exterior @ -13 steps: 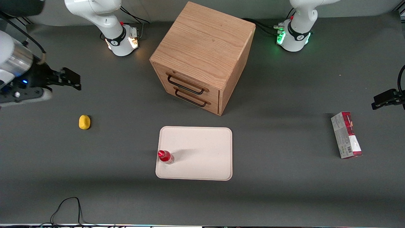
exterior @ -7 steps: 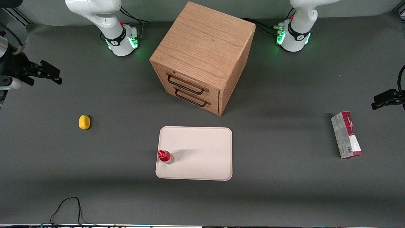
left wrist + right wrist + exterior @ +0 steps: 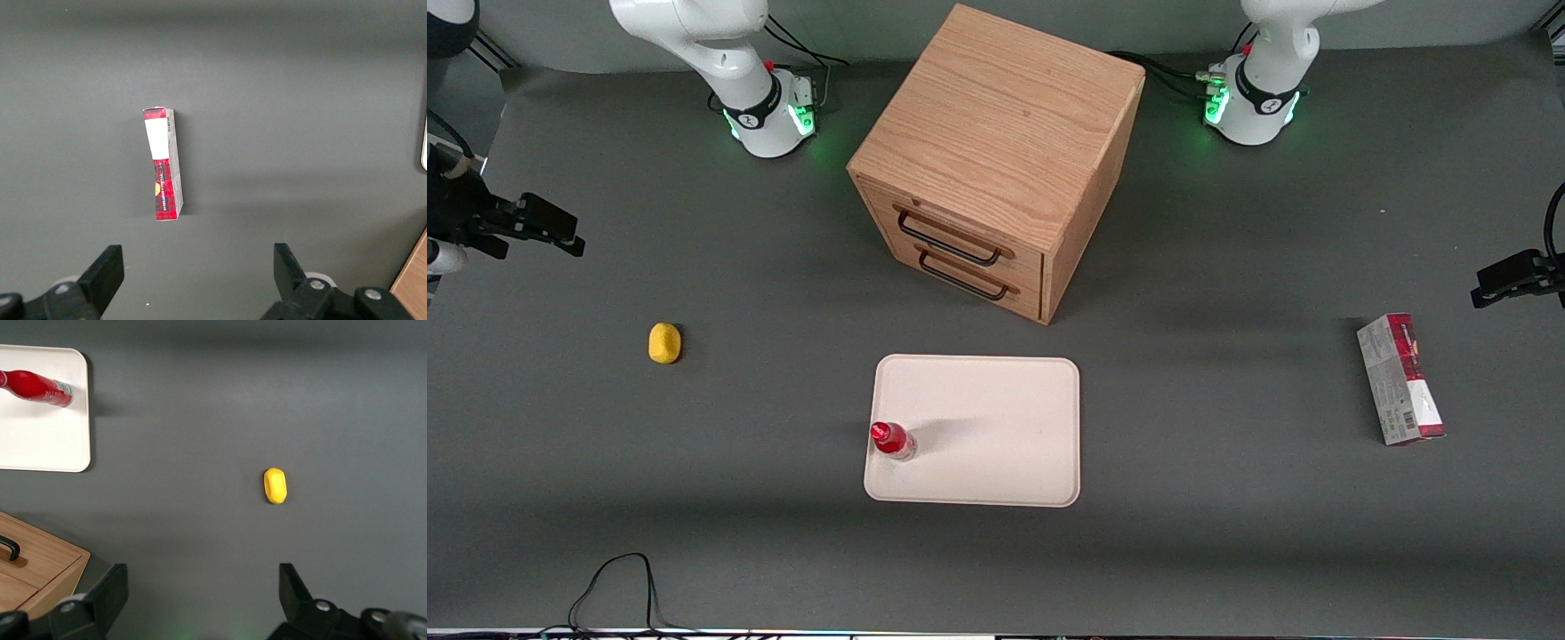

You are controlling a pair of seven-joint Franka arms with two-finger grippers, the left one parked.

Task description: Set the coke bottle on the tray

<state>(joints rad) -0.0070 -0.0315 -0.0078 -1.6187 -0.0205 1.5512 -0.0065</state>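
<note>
The coke bottle, small and red with a red cap, stands on the cream-white tray near the corner that is toward the working arm's end and close to the front camera. The right wrist view also shows the bottle on the tray. My right gripper is high over the table at the working arm's end, well apart from the tray. In the right wrist view it is open and empty, with bare table between its fingers.
A yellow lemon lies on the table between my gripper and the tray, also in the right wrist view. A wooden two-drawer cabinet stands farther from the front camera than the tray. A red-and-grey carton lies toward the parked arm's end.
My right gripper has drawn farther toward the working arm's end of the table, away from the tray. The bottle and tray have not moved.
</note>
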